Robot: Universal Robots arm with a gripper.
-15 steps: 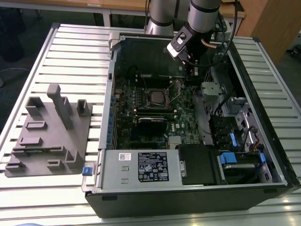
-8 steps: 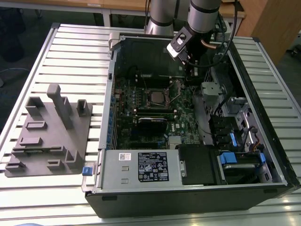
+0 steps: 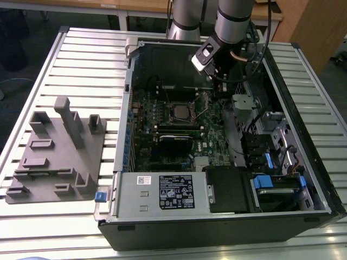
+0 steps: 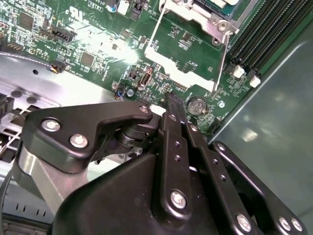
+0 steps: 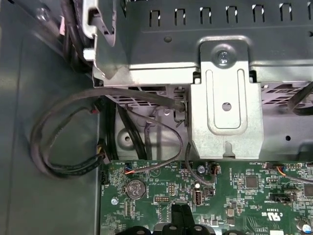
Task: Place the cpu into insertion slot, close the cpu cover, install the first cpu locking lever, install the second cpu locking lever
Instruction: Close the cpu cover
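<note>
Both fingers (image 5: 176, 216) of the hand (image 5: 181, 208) meet, empty; second wrist view crops the insertion slot (image 4: 211, 6).

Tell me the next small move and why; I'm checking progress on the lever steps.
Probably ease the gripper toward the nearer locking lever. In the second wrist view its fingertips look shut and empty, hovering beside the coin cell. That thin rod and the other lever seem to lie unlatched alongside the cpu cover, which looks raised.
</note>
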